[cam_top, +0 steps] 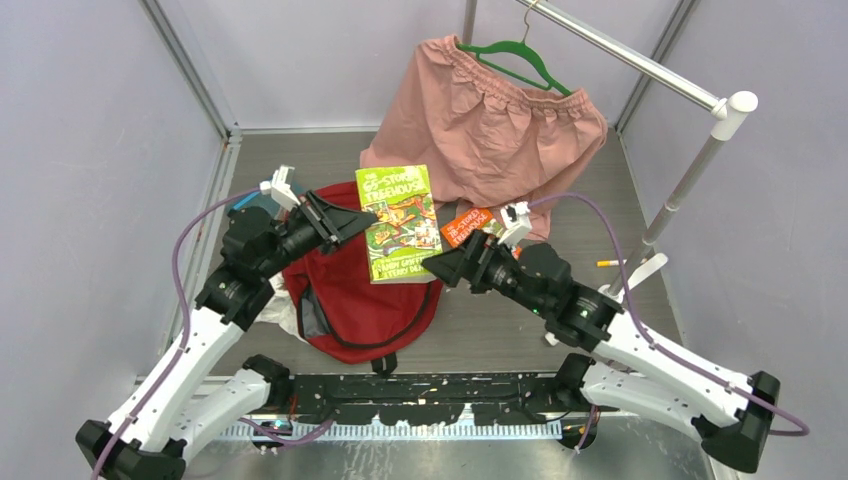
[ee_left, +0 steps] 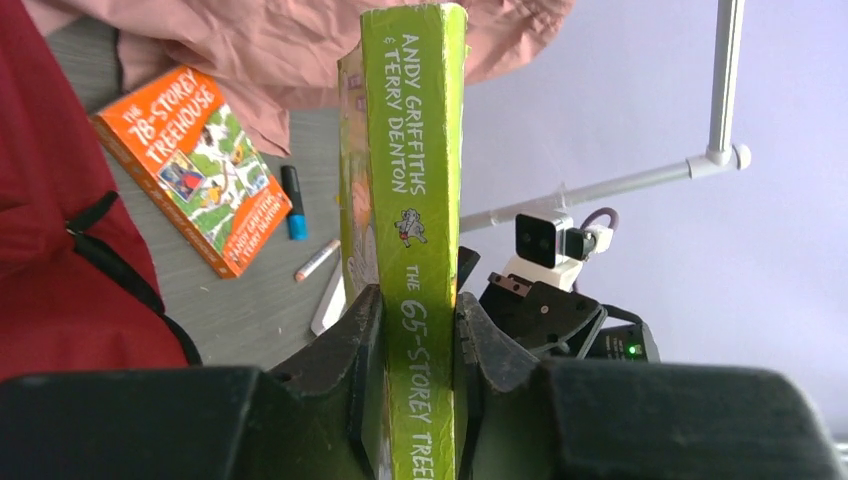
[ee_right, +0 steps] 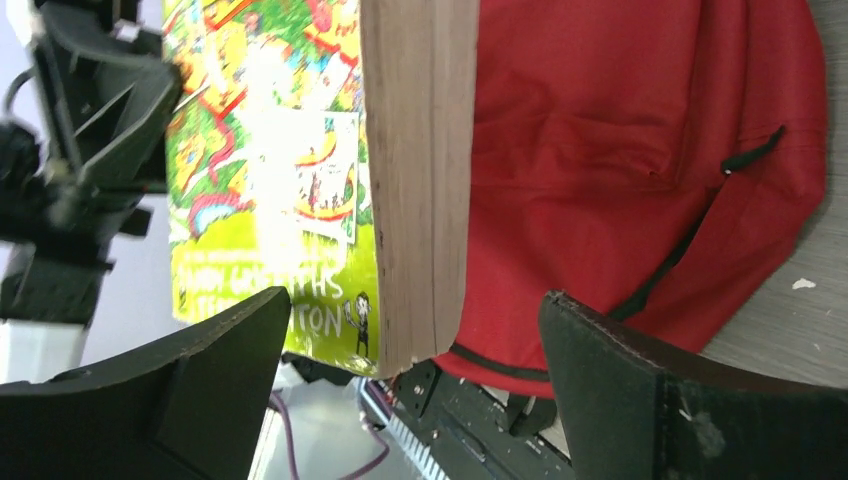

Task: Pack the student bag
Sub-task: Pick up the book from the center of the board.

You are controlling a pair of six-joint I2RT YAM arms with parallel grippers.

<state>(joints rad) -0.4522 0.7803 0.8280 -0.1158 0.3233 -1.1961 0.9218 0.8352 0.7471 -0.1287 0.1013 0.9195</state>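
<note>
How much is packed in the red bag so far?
Barely started: nothing shows inside the red bag, though its inside is mostly hidden. In hand: the left gripper is shut on the green book, held up near the bag, with the right gripper open at its page edge. Left: putting that book in, then the orange book lying on the table.

White arms, black joints (purple cables).
</note>
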